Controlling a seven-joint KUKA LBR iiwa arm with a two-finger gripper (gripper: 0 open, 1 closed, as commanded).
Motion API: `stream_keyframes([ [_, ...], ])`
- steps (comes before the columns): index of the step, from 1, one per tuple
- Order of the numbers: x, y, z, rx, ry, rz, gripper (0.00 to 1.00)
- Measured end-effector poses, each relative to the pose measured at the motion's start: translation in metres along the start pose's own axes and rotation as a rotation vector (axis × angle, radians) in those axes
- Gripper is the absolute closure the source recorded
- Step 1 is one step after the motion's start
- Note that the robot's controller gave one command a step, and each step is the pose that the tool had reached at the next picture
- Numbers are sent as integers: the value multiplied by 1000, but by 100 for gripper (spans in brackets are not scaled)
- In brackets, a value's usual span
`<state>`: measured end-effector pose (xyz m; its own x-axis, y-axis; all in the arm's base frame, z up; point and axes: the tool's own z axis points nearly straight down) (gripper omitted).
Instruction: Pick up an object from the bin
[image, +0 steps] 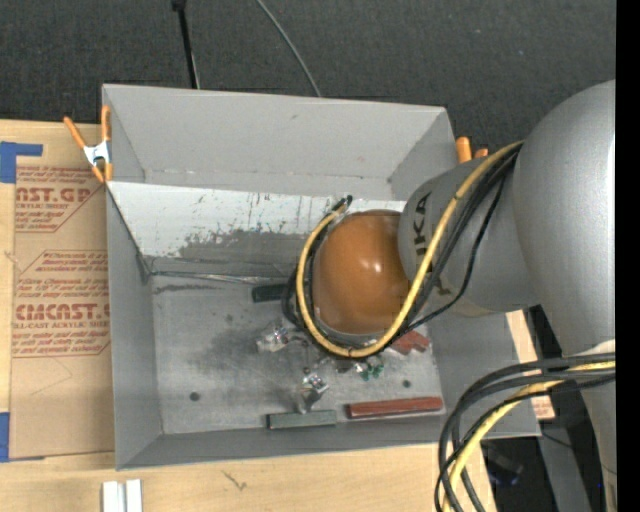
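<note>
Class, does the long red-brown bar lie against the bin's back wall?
No: the red-brown bar lies flat on the bin floor by the front wall, right of a grey bar.

The silver-grey arm (560, 200) reaches in from the right and bends steeply downward. Its wrist sits beneath a glossy orange cover (360, 270). Yellow and black cables (312, 262) loop round that cover and run back along the arm. The claw (295, 362) juts out below the cover's lower left edge, pointing down.
</note>
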<state>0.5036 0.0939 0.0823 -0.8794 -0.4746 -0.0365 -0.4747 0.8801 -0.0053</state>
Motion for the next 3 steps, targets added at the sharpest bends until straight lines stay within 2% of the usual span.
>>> stream_keyframes([
  [1, 20, -19, -39, -6, 35, -7, 0],
  [2, -4, -63, -69, -6, 34, -38, 0],
  [3, 34, -15, 7, -8, 34, -230, 100],
])
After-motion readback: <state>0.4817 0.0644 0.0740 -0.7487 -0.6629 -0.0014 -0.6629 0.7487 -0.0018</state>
